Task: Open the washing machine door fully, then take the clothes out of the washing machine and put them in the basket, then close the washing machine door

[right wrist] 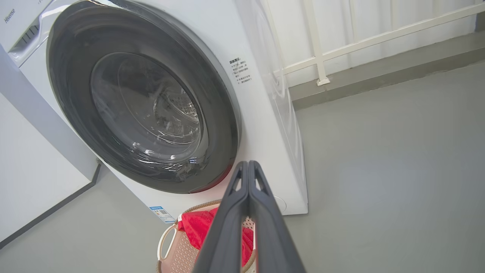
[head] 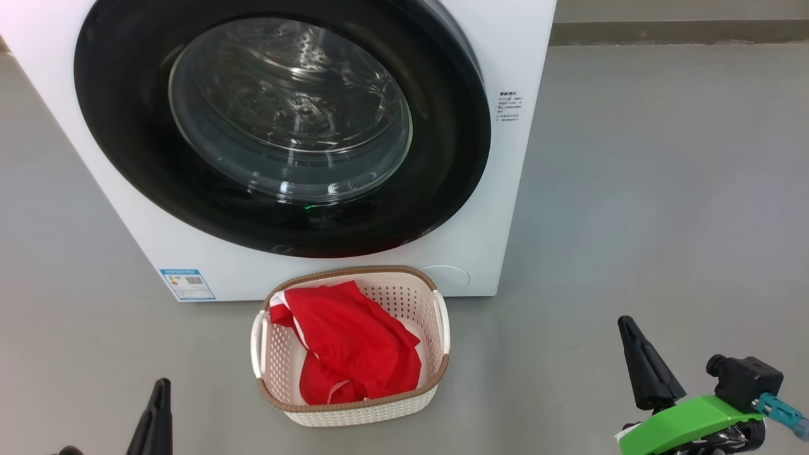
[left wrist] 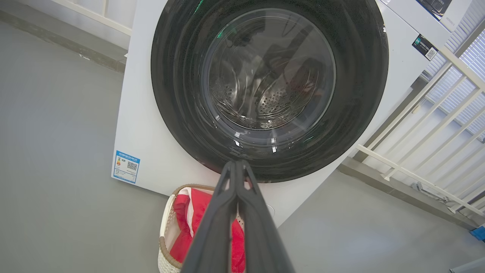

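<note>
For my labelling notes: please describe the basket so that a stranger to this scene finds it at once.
Find the big white washing machine with its round black-rimmed door shut. On the grey floor before it stands the basket. It is cream perforated plastic with a brown woven-look rim, and it holds red clothes.

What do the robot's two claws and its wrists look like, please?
The left claw and right claw each have two long, dark grey fingers tapering to narrow tips, with open slots near the ends. In the head view, the right wrist carries a bright green plate, a black boxy module and a teal connector.
</note>
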You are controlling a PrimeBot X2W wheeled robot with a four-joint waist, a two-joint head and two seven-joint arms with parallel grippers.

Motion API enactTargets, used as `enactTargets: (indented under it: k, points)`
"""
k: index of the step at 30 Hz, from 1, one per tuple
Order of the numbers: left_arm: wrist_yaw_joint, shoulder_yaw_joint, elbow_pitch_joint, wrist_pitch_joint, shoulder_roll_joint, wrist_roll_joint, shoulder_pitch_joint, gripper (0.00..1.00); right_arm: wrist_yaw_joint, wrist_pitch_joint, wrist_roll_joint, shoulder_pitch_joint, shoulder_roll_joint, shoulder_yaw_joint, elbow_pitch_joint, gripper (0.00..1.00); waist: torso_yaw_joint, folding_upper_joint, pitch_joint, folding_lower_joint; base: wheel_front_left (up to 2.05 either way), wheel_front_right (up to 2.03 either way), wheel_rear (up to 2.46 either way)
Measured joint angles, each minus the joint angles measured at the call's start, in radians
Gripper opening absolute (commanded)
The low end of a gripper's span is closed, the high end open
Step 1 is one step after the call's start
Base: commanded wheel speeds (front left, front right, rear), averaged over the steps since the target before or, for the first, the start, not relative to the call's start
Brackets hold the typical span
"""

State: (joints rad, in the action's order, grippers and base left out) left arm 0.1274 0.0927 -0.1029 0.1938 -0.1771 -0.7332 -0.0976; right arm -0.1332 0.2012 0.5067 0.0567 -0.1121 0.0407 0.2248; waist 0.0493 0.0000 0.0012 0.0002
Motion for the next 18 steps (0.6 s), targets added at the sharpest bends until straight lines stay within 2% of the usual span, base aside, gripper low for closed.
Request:
enactTargets:
  k: [18]
  points:
    - [0.0,-0.025,-0.029,-0.047,0.022,-0.149,0.019,0.0,0.0,-0.053,0.189,0.001,0.012,-0.027,0.008,0.0,-0.009,0.0,0.0,0.0,0.0,0.0,0.0]
